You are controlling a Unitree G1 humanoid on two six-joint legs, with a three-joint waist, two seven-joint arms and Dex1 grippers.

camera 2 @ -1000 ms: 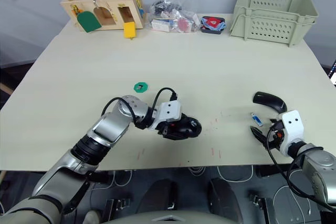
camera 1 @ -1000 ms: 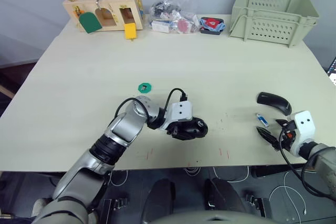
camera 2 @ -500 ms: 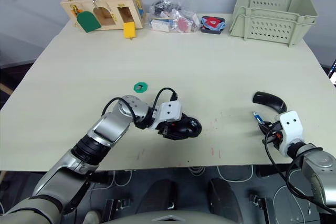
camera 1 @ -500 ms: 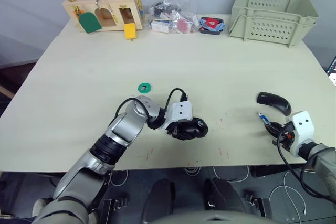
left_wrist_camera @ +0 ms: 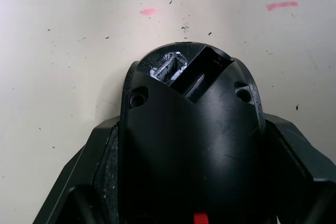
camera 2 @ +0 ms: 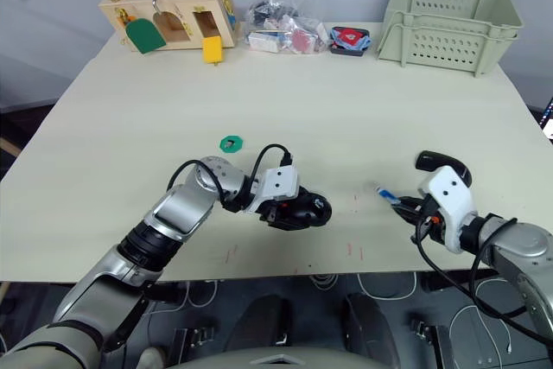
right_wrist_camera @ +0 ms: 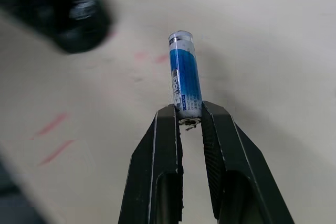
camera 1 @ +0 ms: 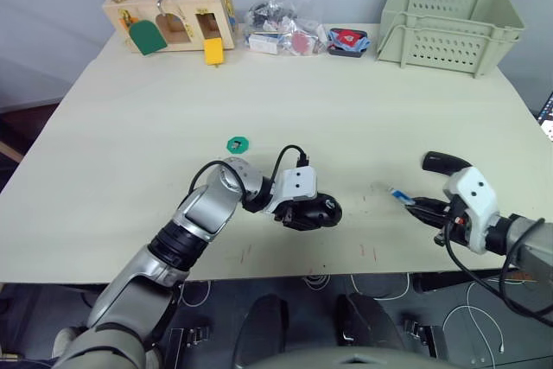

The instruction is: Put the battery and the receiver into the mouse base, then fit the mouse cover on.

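Right gripper (right_wrist_camera: pixel 190 120): clenched on one end of the battery (right_wrist_camera: pixel 184 81), the fingers (right_wrist_camera: pixel 167 129) pinching its base so the rest of the cylinder sticks out past the tips, lifted off the table (camera 1: pixel 346 118).
Battery: blue with white, held in the air ahead of the right gripper, pointing toward the mouse base (camera 1: pixel 316 211).
Left gripper (left_wrist_camera: pixel 186 203): clamped around the mouse base, one finger on each flank, holding it on the table.
Mouse base: in the left gripper's grasp, its open rectangular slot facing away from that wrist; well apart from the battery tip.
Mouse cover (camera 1: pixel 442 162): lying on the table just behind the right gripper's white housing, untouched.
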